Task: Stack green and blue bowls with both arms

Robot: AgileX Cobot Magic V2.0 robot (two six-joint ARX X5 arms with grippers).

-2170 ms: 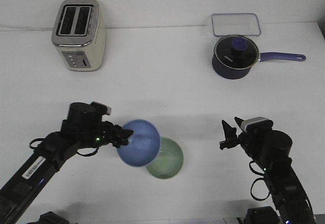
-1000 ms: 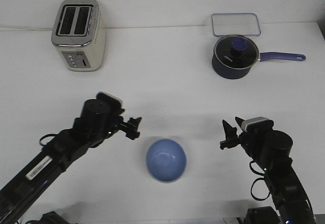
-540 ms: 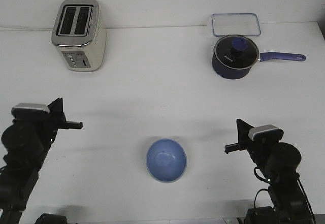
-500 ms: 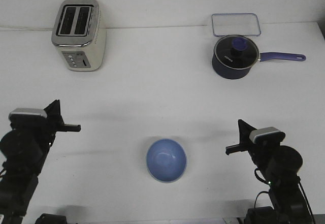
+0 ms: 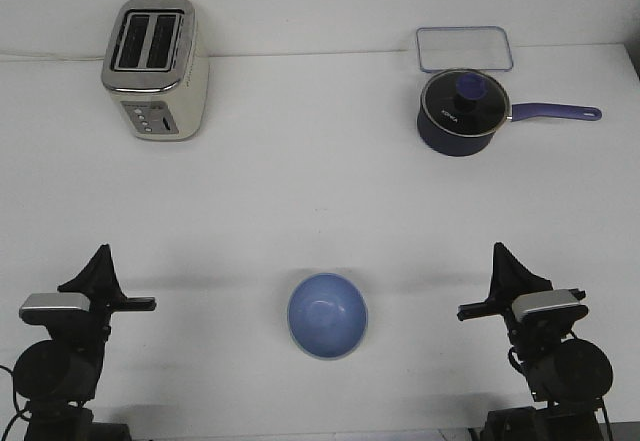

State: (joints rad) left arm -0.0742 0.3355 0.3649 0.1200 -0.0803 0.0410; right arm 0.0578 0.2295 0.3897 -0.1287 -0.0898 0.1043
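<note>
The light blue bowl (image 5: 328,315) sits upright on the white table (image 5: 320,201), front centre, on the spot where the green bowl lay. The green bowl is hidden from view. My left gripper (image 5: 99,255) is drawn back at the front left corner, pointing up, well apart from the bowl and holding nothing. My right gripper (image 5: 499,252) is drawn back at the front right corner, also pointing up and holding nothing. Each shows as a single black point, so I cannot tell whether the jaws are open.
A cream toaster (image 5: 155,68) stands at the back left. A dark navy lidded saucepan (image 5: 460,111) with its long handle to the right stands at the back right. A clear rectangular lid (image 5: 465,48) lies behind the saucepan.
My left gripper set the blue bowl down over the green bowl, let go and drew back to the front left corner. My right arm also drew back and tilted up.
</note>
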